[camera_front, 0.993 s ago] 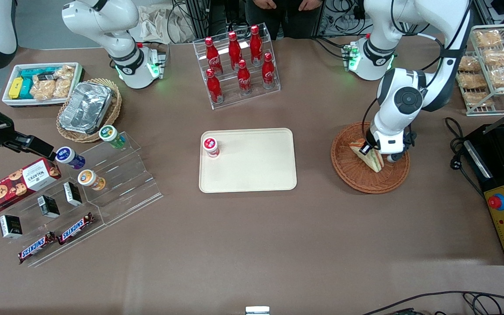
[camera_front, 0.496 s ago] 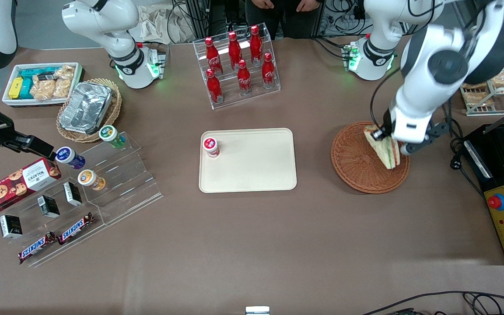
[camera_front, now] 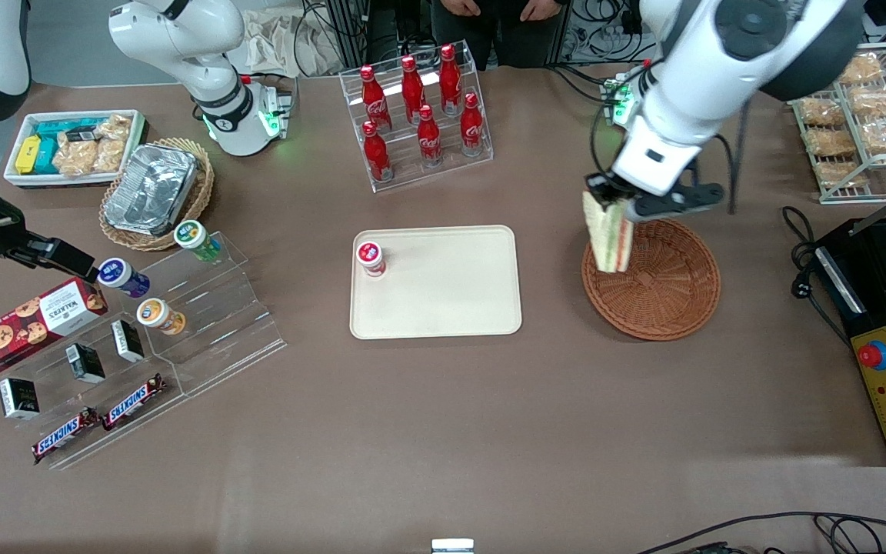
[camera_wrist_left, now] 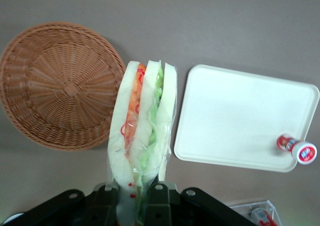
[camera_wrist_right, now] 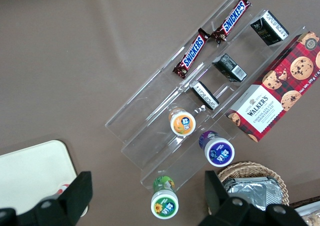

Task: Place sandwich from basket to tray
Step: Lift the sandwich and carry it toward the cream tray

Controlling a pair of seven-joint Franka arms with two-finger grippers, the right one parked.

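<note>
The triangular wedge sandwich of pale bread with green, red and orange filling (camera_front: 609, 237) hangs in the air in clear wrap, its pointed end downward, above the rim of the round reddish-brown woven wicker basket (camera_front: 662, 296) on the side nearest the tray. In the left wrist view the sandwich (camera_wrist_left: 142, 126) shows between the basket (camera_wrist_left: 55, 86) and the flat cream-beige rectangular plastic tray (camera_wrist_left: 240, 116), touching neither. The left arm's gripper (camera_front: 614, 201) holds it by its wide end, and the black fingers (camera_wrist_left: 159, 198) are closed against the bread on both sides. The basket holds nothing and sits on the brown worktop (camera_front: 443, 431) toward the working arm's end. The tray lies beside the basket, apart from it, at the middle of the worktop. A small red-and-white capped cup (camera_front: 371, 258) stands on one corner of the tray (camera_front: 451, 292).
</note>
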